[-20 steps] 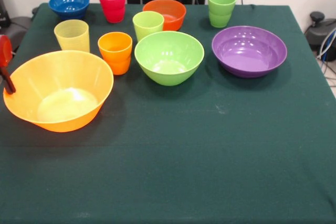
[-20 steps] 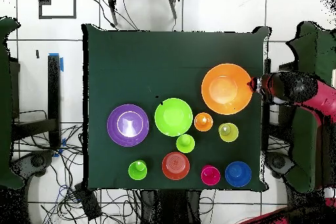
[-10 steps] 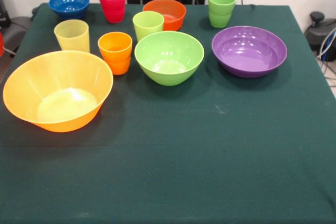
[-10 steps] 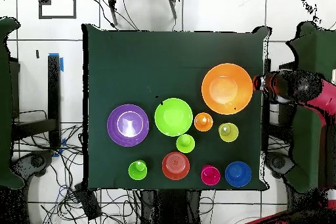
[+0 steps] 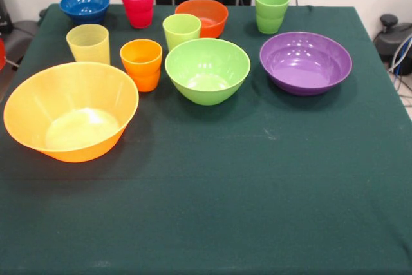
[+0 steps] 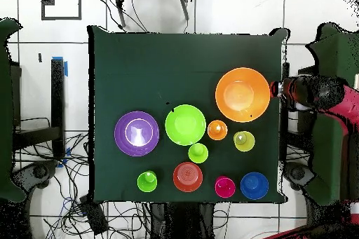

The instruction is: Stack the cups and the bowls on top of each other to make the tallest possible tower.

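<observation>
So the red-and-black arm has barely moved at the side of the desk (image 5: 257,210) over the last second: a moment ago its end effector (image 6: 284,90) was right against the rim of the very large translucent orange plastic bowl (image 5: 71,111), and now in the front view only a sliver of red shows at the far left edge, while from overhead it sits just past the desk's right edge beside that bowl. Can't tell whether it's released or clenched, it's too small to read, but nothing looks carried. The bowl hasn't budged, so my read is no tower is started yet; everything sits apart. The medium lime green glossy bowl (image 5: 207,70) is mid-frame, the wide purple bowl (image 5: 306,62) to its right, the small orange-red bowl (image 5: 202,17) and small blue bowl (image 5: 85,5) along the top, and the yellow cup (image 5: 88,43), orange cup (image 5: 141,64), lime green cup (image 5: 181,31), darker green cup (image 5: 271,10) and red cup (image 5: 138,4) are clustered in the upper half. The whole lower half of the green cloth is free for moving, though the big bowl is close to the left edge, so nudging it outward seems risky
</observation>
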You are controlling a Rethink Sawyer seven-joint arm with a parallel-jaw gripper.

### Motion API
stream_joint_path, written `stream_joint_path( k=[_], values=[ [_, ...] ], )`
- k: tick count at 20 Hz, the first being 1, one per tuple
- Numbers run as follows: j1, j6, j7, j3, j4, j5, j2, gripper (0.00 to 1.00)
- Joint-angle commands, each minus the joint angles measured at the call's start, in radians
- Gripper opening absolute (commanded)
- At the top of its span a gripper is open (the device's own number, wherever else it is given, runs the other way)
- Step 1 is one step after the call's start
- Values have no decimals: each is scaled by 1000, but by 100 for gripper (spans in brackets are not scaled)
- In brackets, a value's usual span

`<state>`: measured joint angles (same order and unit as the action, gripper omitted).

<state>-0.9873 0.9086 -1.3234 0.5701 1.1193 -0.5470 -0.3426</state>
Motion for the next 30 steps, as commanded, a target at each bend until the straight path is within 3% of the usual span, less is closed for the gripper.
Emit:
stream_joint_path(
  k=[1,5,6,13,30],
  values=[
    [13,66,276,19,50,-45,6,0],
    [9,60,304,29,55,-49,3,0],
    [9,64,311,30,55,-49,3,100],
    [20,92,271,10,46,-44,4,100],
    [12,44,224,3,102,-43,-13,100]
  ],
)
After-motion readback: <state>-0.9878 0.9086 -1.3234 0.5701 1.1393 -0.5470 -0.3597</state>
